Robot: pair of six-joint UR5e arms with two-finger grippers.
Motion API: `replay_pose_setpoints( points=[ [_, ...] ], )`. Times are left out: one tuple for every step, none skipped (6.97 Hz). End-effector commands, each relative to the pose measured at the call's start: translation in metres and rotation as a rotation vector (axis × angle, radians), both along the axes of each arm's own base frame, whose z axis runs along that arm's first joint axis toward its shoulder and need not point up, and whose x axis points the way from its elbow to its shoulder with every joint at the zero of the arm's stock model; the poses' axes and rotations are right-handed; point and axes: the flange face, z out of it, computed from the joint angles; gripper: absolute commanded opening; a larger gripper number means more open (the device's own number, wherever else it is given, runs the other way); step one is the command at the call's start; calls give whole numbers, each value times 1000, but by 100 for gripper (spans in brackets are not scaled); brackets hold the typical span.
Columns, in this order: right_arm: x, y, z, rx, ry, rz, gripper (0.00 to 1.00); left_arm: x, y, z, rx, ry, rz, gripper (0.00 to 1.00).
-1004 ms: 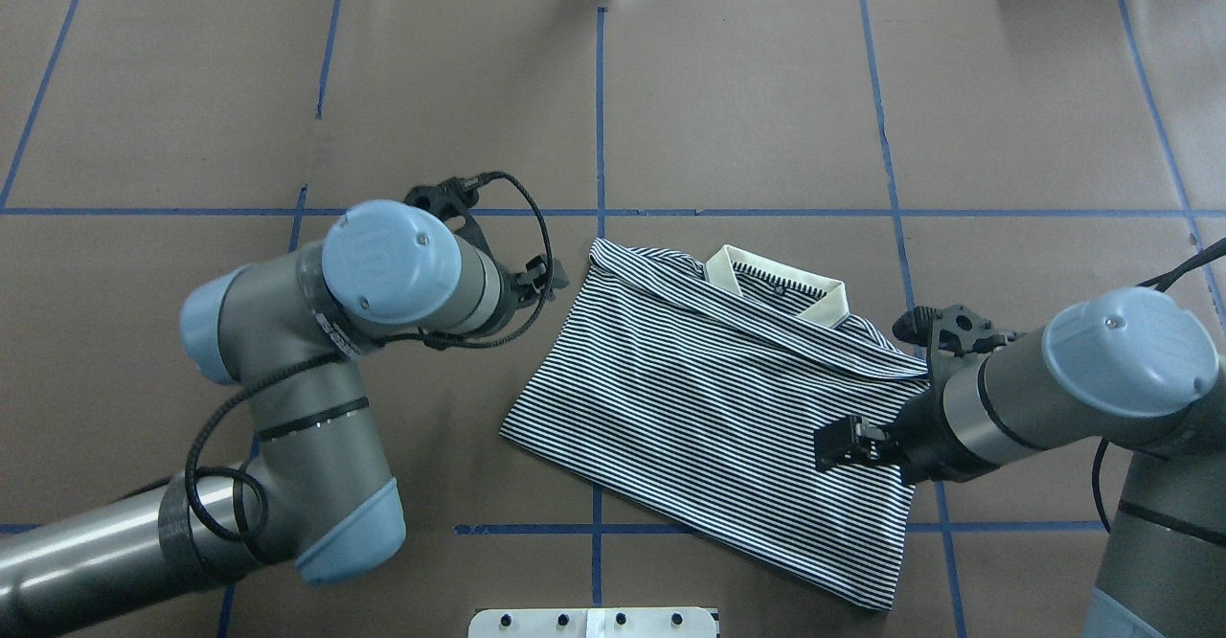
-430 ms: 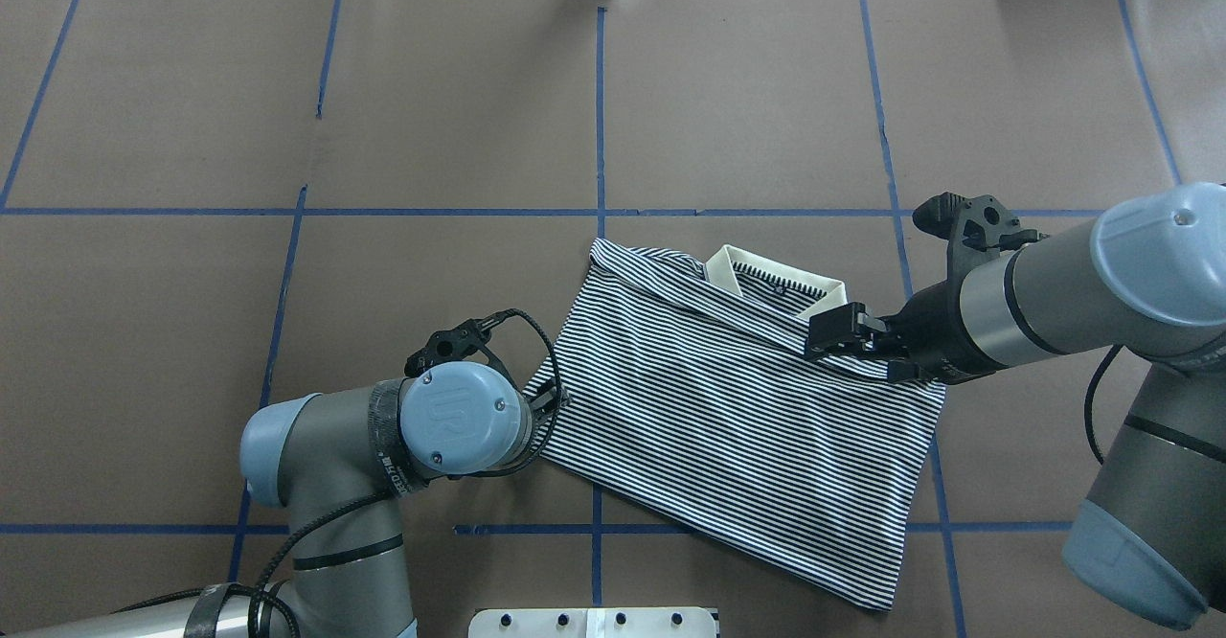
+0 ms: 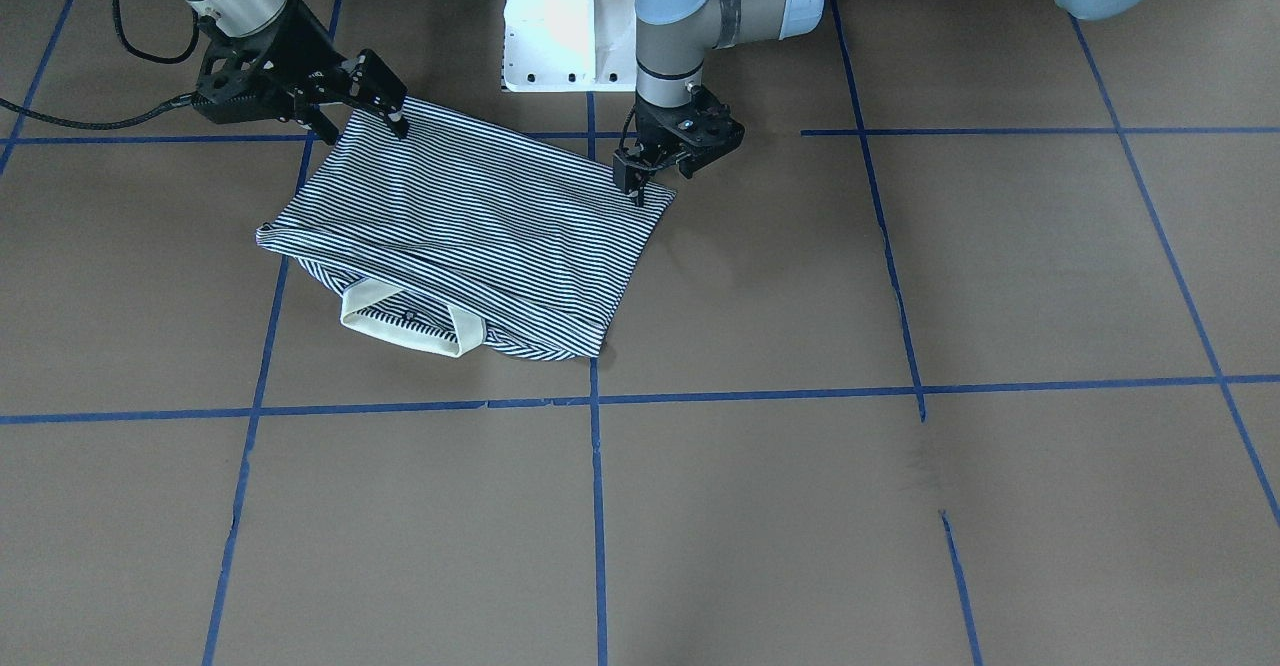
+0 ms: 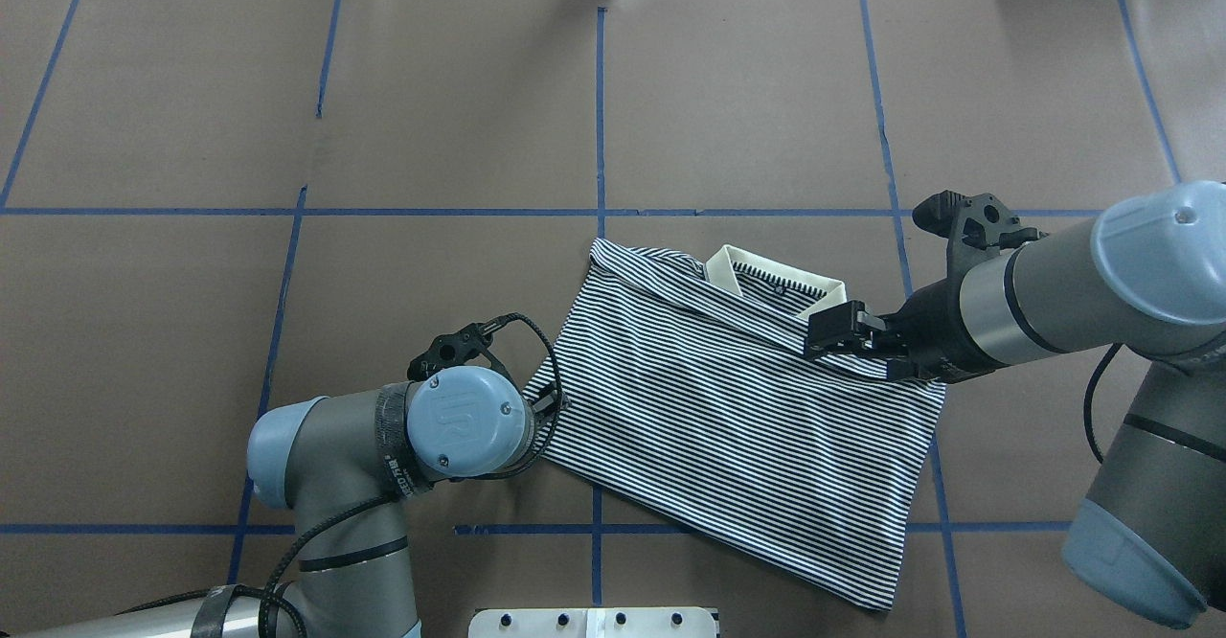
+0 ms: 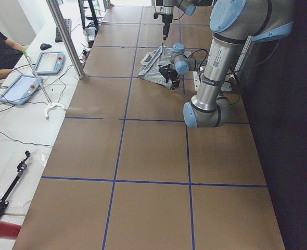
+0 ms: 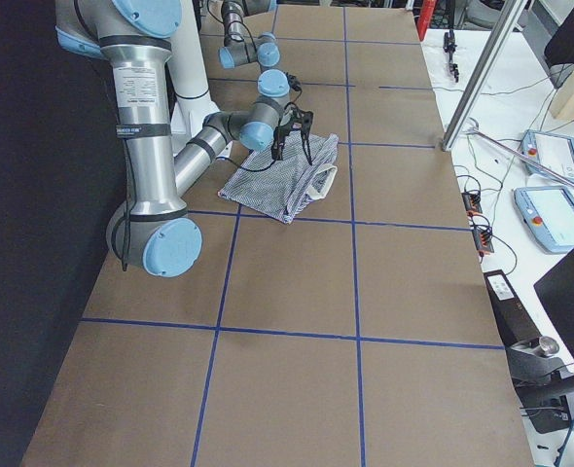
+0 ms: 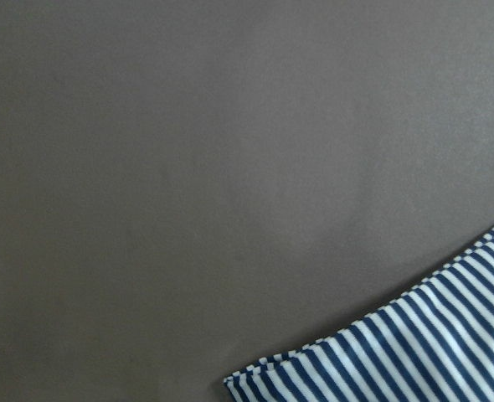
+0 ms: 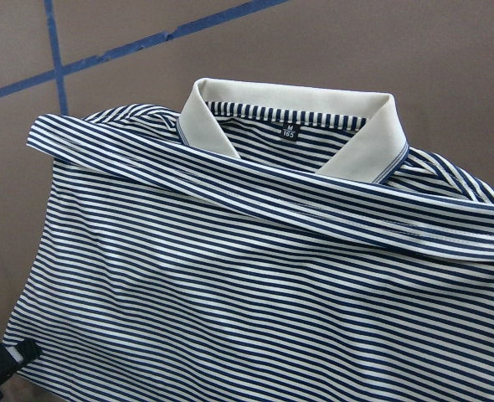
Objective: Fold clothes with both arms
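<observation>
Polo shirt (image 4: 728, 408) has one gripper at each side. The left gripper (image 3: 665, 178) points straight down at the shirt's near-left corner with its fingers parted; contact with the cloth cannot be confirmed. The left wrist view shows only that striped corner and bare cover. The right gripper (image 3: 362, 131) hovers above the right part of the shirt, clear of the cloth, jaws spread wide.

The shirt lies folded as a tilted rectangle, right of centre in the near half of the brown table cover (image 4: 431, 140). The cream collar (image 4: 781, 284) sits on the far edge. The near-right corner lies near the white base plate (image 4: 594, 622). Bare cover, crossed by blue tape lines (image 4: 601, 121), extends to the left, far and right.
</observation>
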Motion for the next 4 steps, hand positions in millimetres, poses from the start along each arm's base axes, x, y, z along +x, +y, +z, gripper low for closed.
replay_pose_setpoints(
  points=[
    [0,0,0,-3,0,-2,100,0,-2,-1,12,-4,-13,36],
    [0,0,0,-3,0,-2,100,0,-2,-1,15,-4,-14,4],
    [0,0,1,-4,1,-2,100,0,-2,-1,24,-6,-8,0],
    [0,0,1,-4,1,-2,100,-2,-2,-4,25,0,-5,0]
  ],
)
